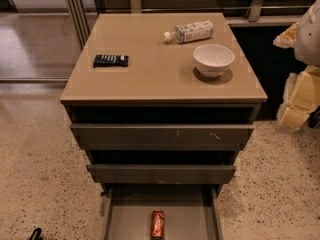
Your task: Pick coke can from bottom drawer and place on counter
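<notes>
We are looking down on the desk (150, 79), and the pale arm (310, 31) is hanging at the right edge, level with the desk's top and well apart from everything on it. Only a dark piece of what seems to be the end effector (315, 118) is showing there, lower down and cut off by the edge, but its fingers are apart. The coke can (158, 224) is lying on its side in the pulled-out bottom drawer (127, 216), near us. A white bowl (213, 59), a bottle (190, 31) on its side and a dark flat gadget (110, 60) are sitting on the desk.
</notes>
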You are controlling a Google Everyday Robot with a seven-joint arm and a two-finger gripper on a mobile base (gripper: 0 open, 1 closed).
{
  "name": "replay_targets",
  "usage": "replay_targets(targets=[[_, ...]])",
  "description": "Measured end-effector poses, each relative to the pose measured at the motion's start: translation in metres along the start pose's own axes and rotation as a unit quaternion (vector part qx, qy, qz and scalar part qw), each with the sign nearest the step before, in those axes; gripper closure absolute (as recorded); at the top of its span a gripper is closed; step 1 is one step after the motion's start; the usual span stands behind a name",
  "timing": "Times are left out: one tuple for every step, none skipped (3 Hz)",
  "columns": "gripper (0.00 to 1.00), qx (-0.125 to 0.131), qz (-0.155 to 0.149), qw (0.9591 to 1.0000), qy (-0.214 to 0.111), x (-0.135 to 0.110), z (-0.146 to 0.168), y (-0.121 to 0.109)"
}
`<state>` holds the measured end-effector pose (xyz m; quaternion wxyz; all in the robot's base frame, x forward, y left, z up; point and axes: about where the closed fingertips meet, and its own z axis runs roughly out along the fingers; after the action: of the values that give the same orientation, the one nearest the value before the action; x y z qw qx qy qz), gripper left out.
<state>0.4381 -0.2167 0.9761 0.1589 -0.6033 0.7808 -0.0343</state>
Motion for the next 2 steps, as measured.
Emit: replay_targets(targets=[[0.00,0.000,0.000,1.0000,0.000,0.0000,0.0000,0.0000],[0.00,0.029,0.023,0.9992,-0.014,-0.0032,0.0045,0.0007]])
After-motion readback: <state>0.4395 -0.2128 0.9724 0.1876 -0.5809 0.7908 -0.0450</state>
